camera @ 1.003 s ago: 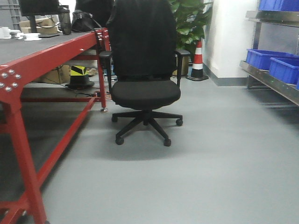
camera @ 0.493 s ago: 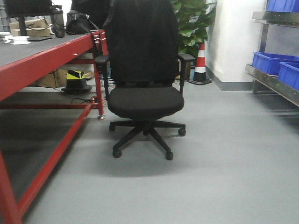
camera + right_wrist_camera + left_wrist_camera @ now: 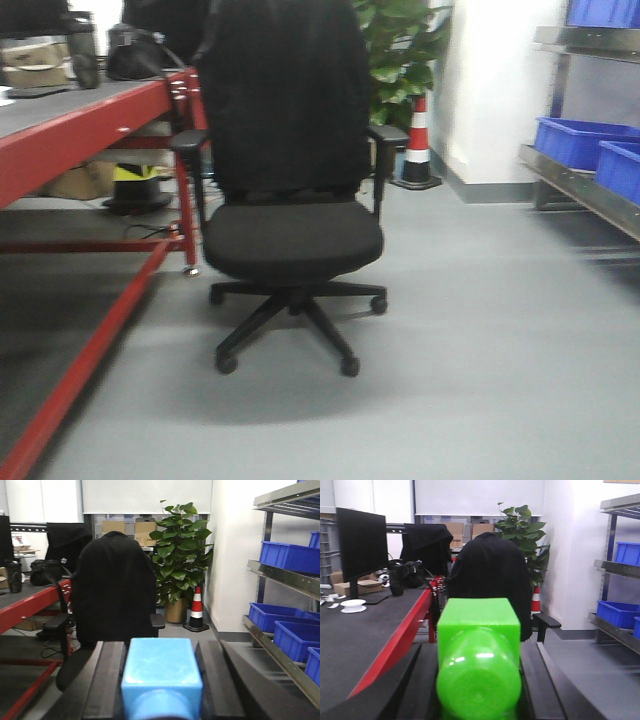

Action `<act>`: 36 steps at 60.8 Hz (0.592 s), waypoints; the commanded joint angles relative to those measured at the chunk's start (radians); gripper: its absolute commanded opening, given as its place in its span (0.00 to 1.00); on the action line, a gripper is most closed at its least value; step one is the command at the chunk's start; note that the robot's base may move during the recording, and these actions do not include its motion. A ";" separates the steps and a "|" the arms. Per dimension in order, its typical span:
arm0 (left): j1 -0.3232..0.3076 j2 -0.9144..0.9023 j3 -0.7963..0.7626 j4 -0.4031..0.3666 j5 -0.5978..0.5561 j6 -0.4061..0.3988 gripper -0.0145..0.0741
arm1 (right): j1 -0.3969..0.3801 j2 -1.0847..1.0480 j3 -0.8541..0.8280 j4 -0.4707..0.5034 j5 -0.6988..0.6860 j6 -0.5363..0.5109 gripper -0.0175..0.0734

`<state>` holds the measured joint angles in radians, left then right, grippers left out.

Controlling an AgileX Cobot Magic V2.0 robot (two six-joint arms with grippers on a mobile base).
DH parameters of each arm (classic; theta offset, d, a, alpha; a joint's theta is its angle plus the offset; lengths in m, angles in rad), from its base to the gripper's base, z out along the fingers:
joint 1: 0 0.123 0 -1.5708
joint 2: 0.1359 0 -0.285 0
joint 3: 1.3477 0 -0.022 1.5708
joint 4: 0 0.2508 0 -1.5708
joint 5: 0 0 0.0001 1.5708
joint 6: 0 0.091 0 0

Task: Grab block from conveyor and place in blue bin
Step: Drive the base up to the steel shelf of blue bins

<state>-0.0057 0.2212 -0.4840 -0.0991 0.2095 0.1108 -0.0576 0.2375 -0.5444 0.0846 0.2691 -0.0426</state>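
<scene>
Your left gripper [image 3: 479, 682] clamps a green block [image 3: 479, 630] and your right gripper [image 3: 161, 685] a blue block [image 3: 161, 670], both clear of the conveyor [image 3: 360, 640]; they look light, stiff, slick plastic, so pinch flat sides squarely.

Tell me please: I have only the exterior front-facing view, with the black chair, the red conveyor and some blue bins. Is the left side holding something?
Observer: Yes. In the left wrist view a green block is held between the left fingers.
Operator: And the right side?
Observer: The right fingers hold a light blue block.
Operator: Is any block lying on the conveyor?
Observer: None that I can see. On the part of the belt in the left wrist view stand a monitor and a white round object.
</scene>
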 commanded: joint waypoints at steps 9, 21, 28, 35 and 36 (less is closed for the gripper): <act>-0.006 -0.006 -0.006 -0.008 -0.018 0.002 0.04 | 0.000 -0.005 -0.006 -0.003 -0.024 -0.008 0.01; -0.006 -0.006 -0.006 -0.008 -0.018 0.002 0.04 | 0.000 -0.005 -0.006 -0.003 -0.024 -0.008 0.01; -0.006 -0.006 -0.006 -0.008 -0.018 0.002 0.04 | 0.000 -0.005 -0.006 -0.003 -0.024 -0.008 0.01; -0.006 -0.006 -0.006 -0.008 -0.018 0.002 0.04 | 0.000 -0.005 -0.006 -0.003 -0.024 -0.008 0.01; -0.006 -0.006 -0.006 -0.008 -0.018 0.002 0.04 | 0.000 -0.005 -0.006 -0.003 -0.024 -0.008 0.01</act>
<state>-0.0057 0.2212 -0.4840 -0.0991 0.2095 0.1108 -0.0576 0.2375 -0.5444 0.0846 0.2691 -0.0426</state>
